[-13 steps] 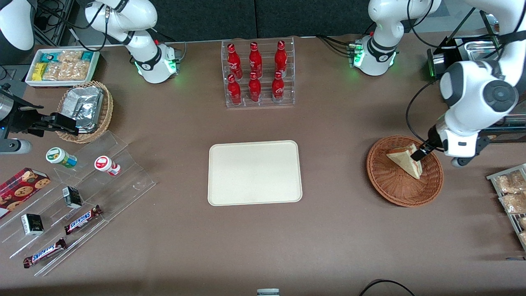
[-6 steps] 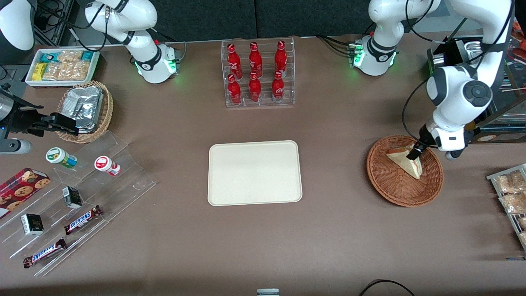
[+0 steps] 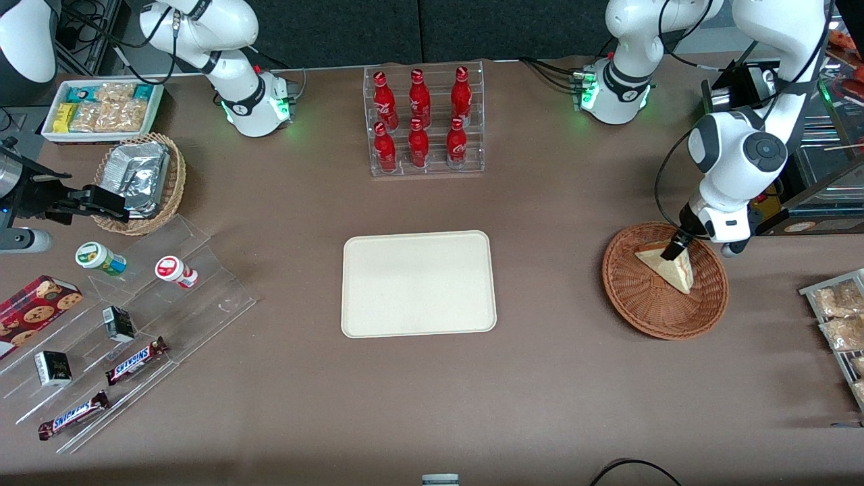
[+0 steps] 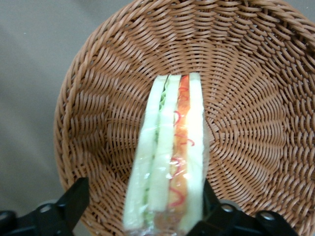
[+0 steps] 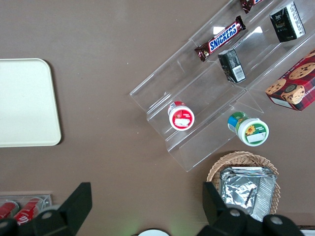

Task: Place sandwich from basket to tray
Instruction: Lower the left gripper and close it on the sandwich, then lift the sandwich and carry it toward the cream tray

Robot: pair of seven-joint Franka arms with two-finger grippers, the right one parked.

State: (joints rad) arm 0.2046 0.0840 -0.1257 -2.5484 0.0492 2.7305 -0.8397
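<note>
The sandwich (image 3: pixel 669 268), a wedge of pale bread with red and green filling, lies wrapped in clear film in the reddish-brown wicker basket (image 3: pixel 628 290) toward the working arm's end of the table. My left gripper (image 3: pixel 673 250) is down in the basket, open, with its fingers on either side of the sandwich's wide end. In the left wrist view the sandwich (image 4: pixel 170 147) lies between the fingers of the gripper (image 4: pixel 143 191): one finger (image 4: pixel 212 202) is against the bread, the other finger (image 4: pixel 74 199) stands off from it over the basket (image 4: pixel 98 98). The cream tray (image 3: pixel 418 283) lies empty at mid-table.
A clear rack of red bottles (image 3: pixel 423 121) stands farther from the camera than the tray. A wire rack of packets (image 3: pixel 840 320) lies beside the basket at the table's edge. Clear display steps with snacks (image 3: pixel 128 317), a tan foil basket (image 3: pixel 138 181) and a white snack tray (image 3: pixel 101 108) lie toward the parked arm's end.
The left arm has come down over the basket, and its gripper has shifted a little along the sandwich toward the tray. The sandwich has not moved.
</note>
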